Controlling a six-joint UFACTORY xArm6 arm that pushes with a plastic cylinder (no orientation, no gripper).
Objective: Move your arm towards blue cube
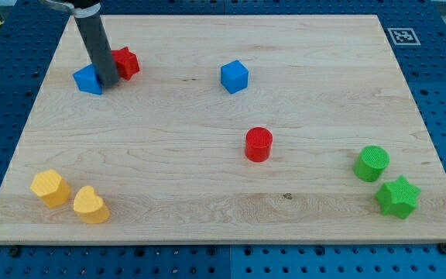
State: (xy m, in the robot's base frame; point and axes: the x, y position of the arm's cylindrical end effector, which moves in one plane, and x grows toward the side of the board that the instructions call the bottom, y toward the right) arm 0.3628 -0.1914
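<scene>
At view's top left — my tip well left of blue cube.

Your arm enters at the view's top left, and only its last part shows: a straight dark rod under a lighter collar cut off by the view's top edge. The rod leans slightly, its lower end further toward the view's right than its upper end. Your tip rests low, at the table surface, in the view's upper left.
</scene>
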